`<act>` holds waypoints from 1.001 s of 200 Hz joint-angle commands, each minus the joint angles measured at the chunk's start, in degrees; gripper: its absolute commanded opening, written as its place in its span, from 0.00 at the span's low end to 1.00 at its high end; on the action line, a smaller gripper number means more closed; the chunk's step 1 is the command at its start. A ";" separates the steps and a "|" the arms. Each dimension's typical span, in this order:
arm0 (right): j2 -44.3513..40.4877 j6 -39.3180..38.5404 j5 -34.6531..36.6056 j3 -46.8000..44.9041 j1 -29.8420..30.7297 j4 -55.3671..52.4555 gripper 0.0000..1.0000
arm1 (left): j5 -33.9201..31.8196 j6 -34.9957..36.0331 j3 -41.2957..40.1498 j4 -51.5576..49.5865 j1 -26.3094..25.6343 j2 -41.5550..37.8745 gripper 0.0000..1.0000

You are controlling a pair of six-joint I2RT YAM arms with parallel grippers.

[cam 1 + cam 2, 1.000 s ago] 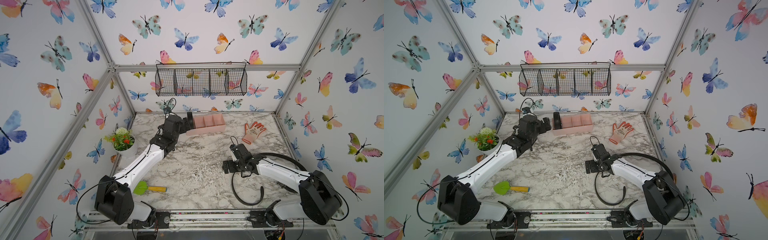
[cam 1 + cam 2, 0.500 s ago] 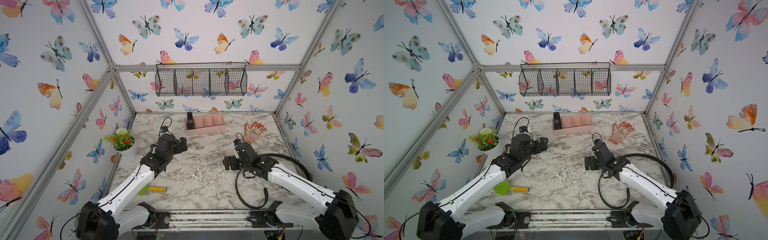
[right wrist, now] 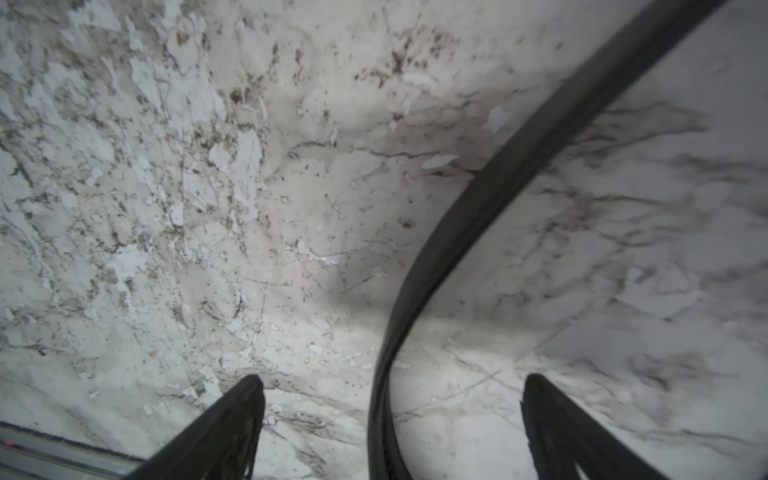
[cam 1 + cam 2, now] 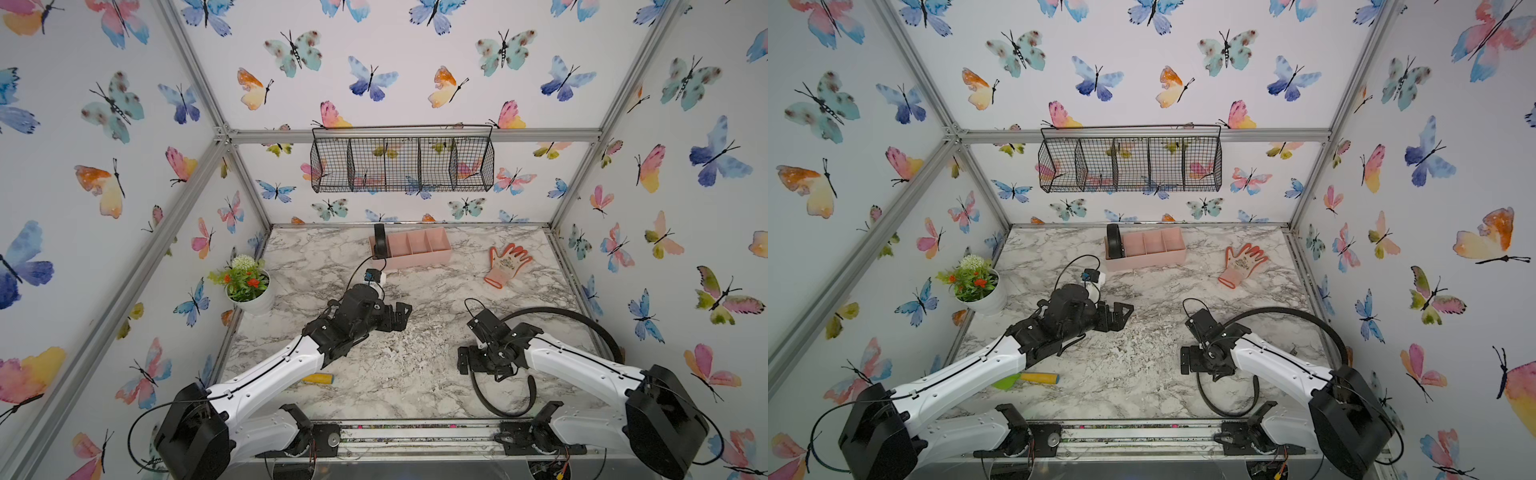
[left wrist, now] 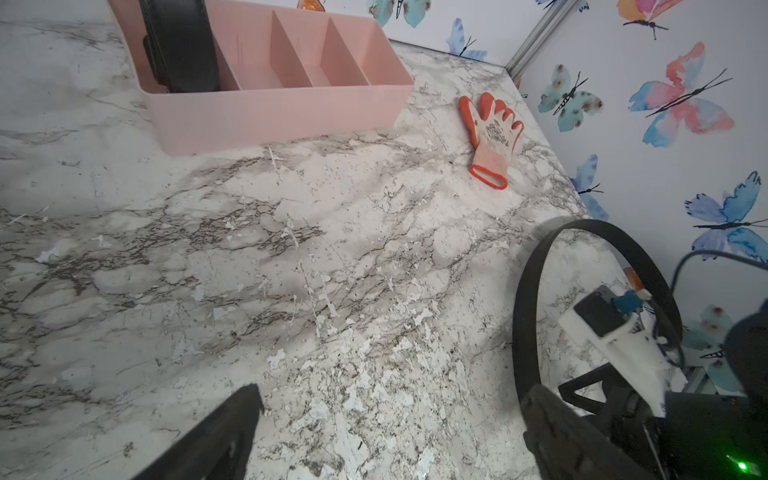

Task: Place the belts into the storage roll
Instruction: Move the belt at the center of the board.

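Chipped marble bench (image 4: pixel 415 374), butterfly walls (image 4: pixel 374 95). Coiled black belt (image 4: pixel 379 241) stands in storage roll (image 4: pixel 419 259) end compartment, back edge; loose belt (image 4: pixel 582 319) loops by right edge, passing through wide-spread right claw (image 3: pixel 392 378). Left claw (image 5: pixel 392 392) wide, empty

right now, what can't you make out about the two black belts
Loose black strap belt: middle hidden under the right arm in both top views; blurred in the right wrist view, buckle not made out.
Rolled black belt in the pale pink plastic tray: bottom hidden by the tray wall; top cropped in the left wrist view.
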 commanded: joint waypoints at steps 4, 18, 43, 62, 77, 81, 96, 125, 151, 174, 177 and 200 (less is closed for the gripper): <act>3.17 0.47 -5.64 0.80 0.23 6.22 0.98 | 0.06 0.10 -1.59 -0.94 0.05 -4.42 0.98; 6.46 -0.89 -4.69 3.85 0.85 6.07 0.85 | -1.03 -0.07 -2.21 -2.11 0.05 -6.41 0.98; 13.02 -2.94 -5.14 8.23 2.42 8.44 0.44 | -2.73 -0.49 -3.13 -3.59 0.17 -8.66 0.98; 18.42 -3.96 -4.45 13.01 5.09 10.69 0.21 | -3.89 -0.95 -3.34 -4.62 0.14 -9.18 0.98; 23.66 -4.88 -4.54 18.62 7.42 11.87 0.07 | -4.60 -1.51 -3.81 -5.44 0.22 -9.56 0.98; 25.19 -5.16 -4.36 20.42 8.16 12.08 0.04 | -5.00 -1.71 -3.89 -5.72 0.23 -9.78 0.98; 31.50 -6.95 -3.77 28.43 10.88 11.80 0.03 | -7.30 -2.47 -4.40 -7.33 0.27 -11.22 0.98; 42.90 -12.00 -4.09 44.62 15.42 10.77 0.04 | -11.81 -4.25 -5.49 -10.94 0.59 -16.29 0.98; 47.50 -14.89 -6.46 51.00 16.42 11.67 0.03 | -16.80 -6.18 -6.36 -14.84 0.75 -22.61 0.98; 44.88 -16.73 -4.90 48.02 16.07 12.94 0.32 | -19.47 -7.28 -8.76 -14.64 0.76 -28.51 0.98; 44.19 -16.93 -4.59 47.22 15.93 12.95 0.37 | -19.46 -7.28 -9.03 -14.45 0.75 -29.09 0.98; 36.00 -18.04 -1.55 38.51 14.29 14.63 0.74 | -18.59 -6.70 -9.61 -13.07 0.80 -30.27 0.98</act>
